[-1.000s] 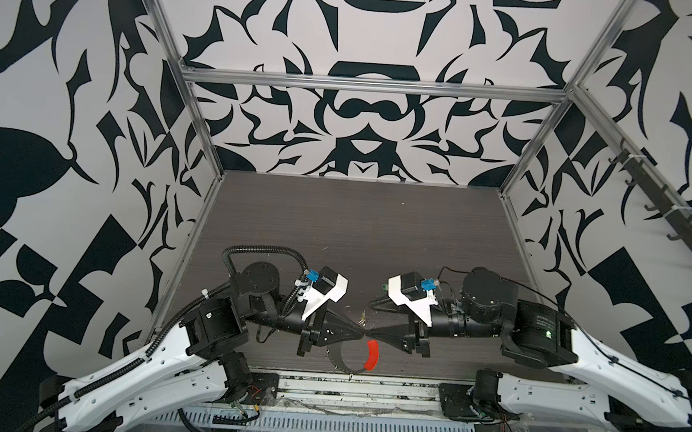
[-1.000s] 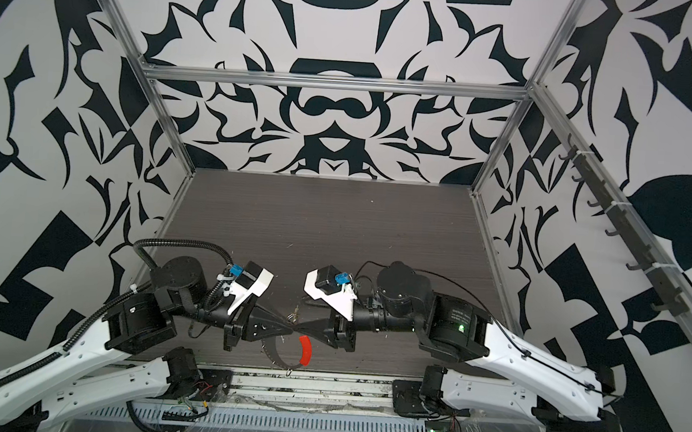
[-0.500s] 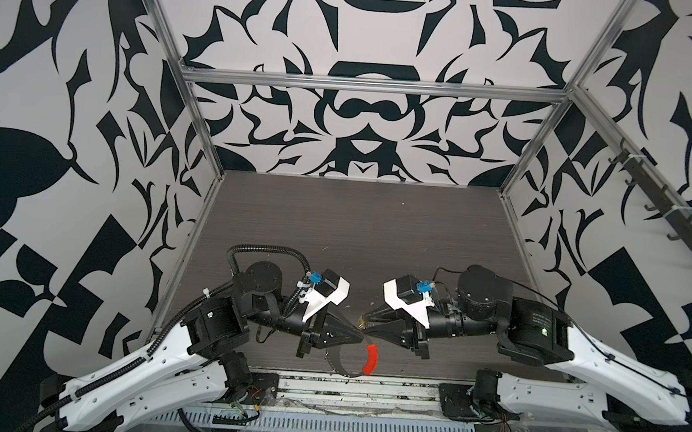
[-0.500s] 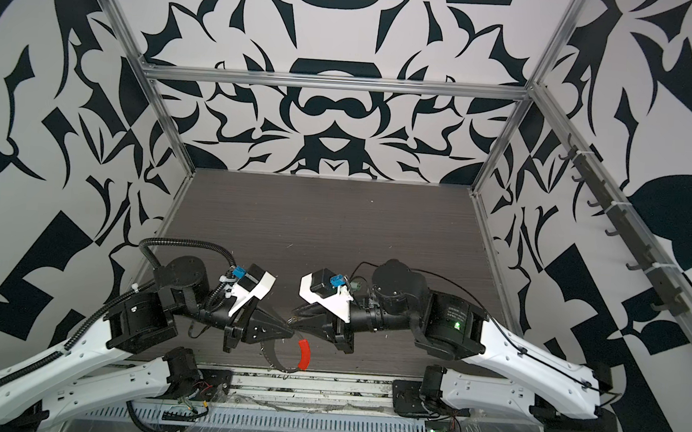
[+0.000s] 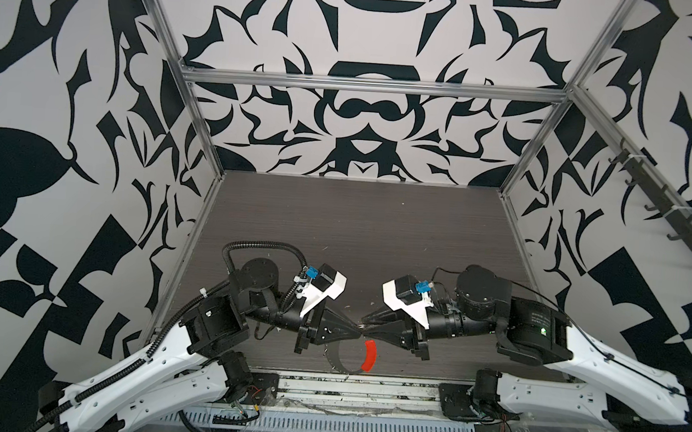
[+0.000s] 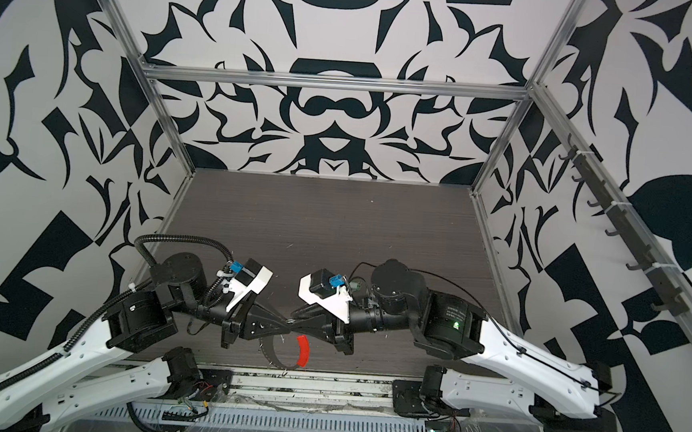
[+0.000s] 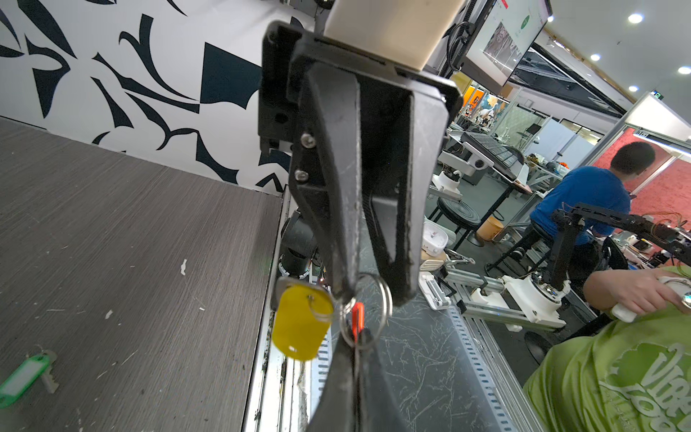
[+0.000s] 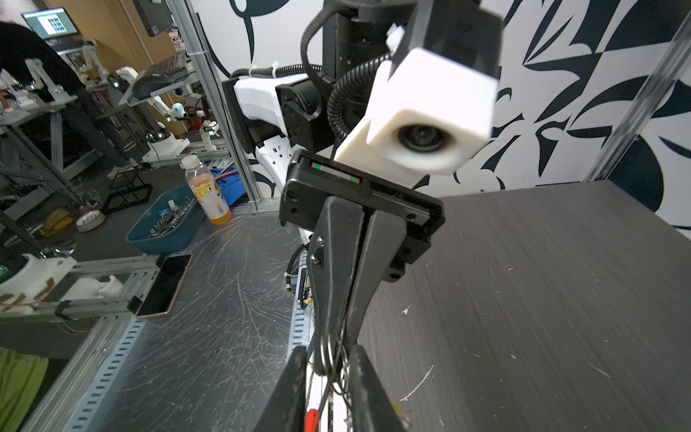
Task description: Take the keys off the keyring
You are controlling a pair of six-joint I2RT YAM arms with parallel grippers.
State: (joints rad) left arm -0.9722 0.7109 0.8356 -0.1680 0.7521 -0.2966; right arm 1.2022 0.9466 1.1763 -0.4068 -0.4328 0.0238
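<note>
Counting, we have one off: green plastic tag [image 7: 20, 377] lies loose; yellow plastic tag [image 7: 301, 325] and curved red strip [image 5: 369, 354] hang on the grey metal hoop [image 5: 332, 360], left gripper [image 5: 355, 331] clamping it, right gripper's [image 5: 369, 329] hold untellable

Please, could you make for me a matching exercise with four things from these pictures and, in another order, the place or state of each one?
Things:
1. green tag
2. yellow tag
3. left gripper
4. bottle of orange drink

Places or states:
a. stands upright beside a blue tub
b. shut on the keyring
c. lies flat on the dark table
d. hangs in the air, close to the jaws

Pairs: 1-c, 2-d, 3-b, 4-a
</note>
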